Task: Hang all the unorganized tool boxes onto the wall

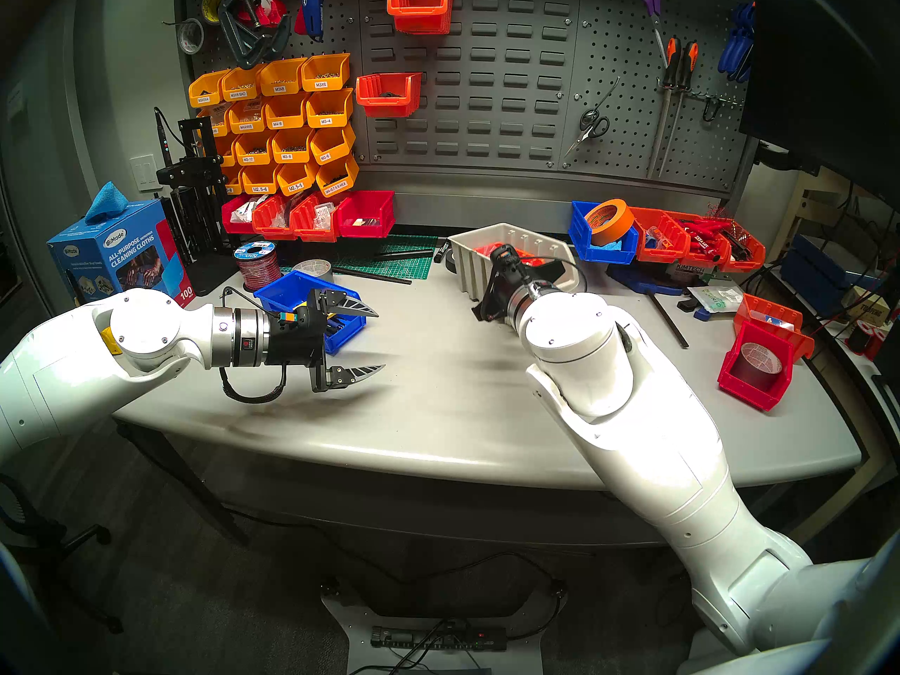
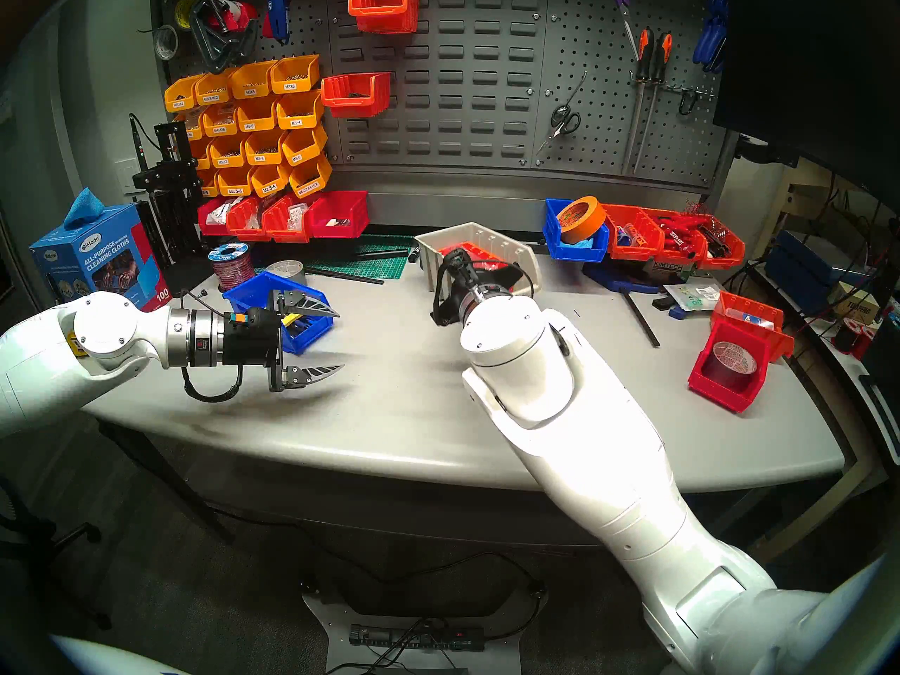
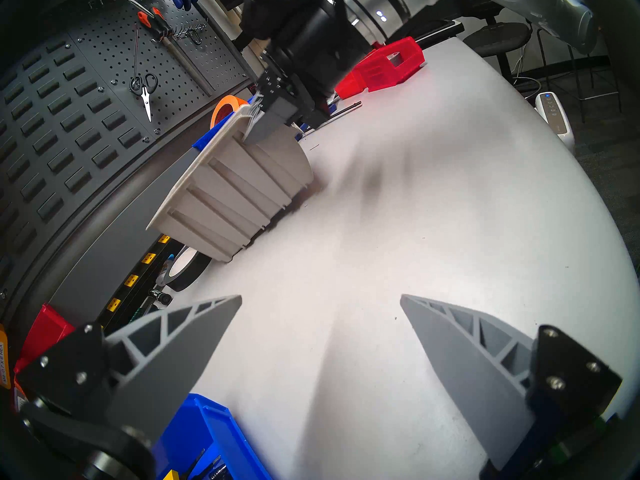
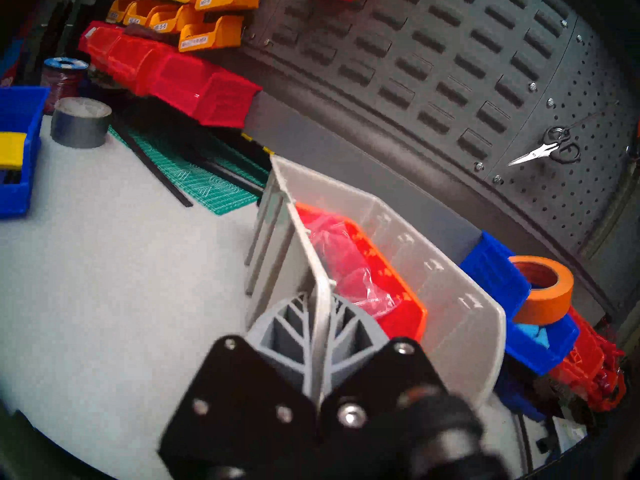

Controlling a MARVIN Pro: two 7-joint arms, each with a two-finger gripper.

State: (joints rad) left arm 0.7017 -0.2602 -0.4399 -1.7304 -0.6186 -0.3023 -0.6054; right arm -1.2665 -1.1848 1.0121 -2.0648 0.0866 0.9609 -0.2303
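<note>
A large beige ribbed tool box (image 1: 470, 265) (image 2: 433, 260) (image 3: 235, 191) stands at the back middle of the table, with an orange-red tray and plastic wrap inside. My right gripper (image 4: 320, 316) (image 3: 263, 122) is shut on its near side wall (image 4: 433, 261), one finger inside and one outside. A blue tool box (image 1: 292, 291) (image 2: 253, 289) (image 3: 207, 434) (image 4: 17, 122) sits just behind my left gripper (image 1: 381, 340) (image 2: 341, 340) (image 3: 320, 296), which hovers open and empty. A second blue tool box (image 1: 604, 250) (image 4: 491, 271) holds orange tape. The slotted wall (image 1: 487, 99) (image 2: 462, 99) rises behind.
Two orange-red bins (image 1: 419, 6) (image 1: 387, 92) hang on the wall, with yellow bins (image 1: 282, 123) to their left. Rows of red bins (image 1: 311, 216) (image 1: 696, 240) line the table's back. A red bin (image 1: 752, 367), a grey tape roll (image 1: 314, 269) and a wire spool (image 1: 258, 265) also stand there.
</note>
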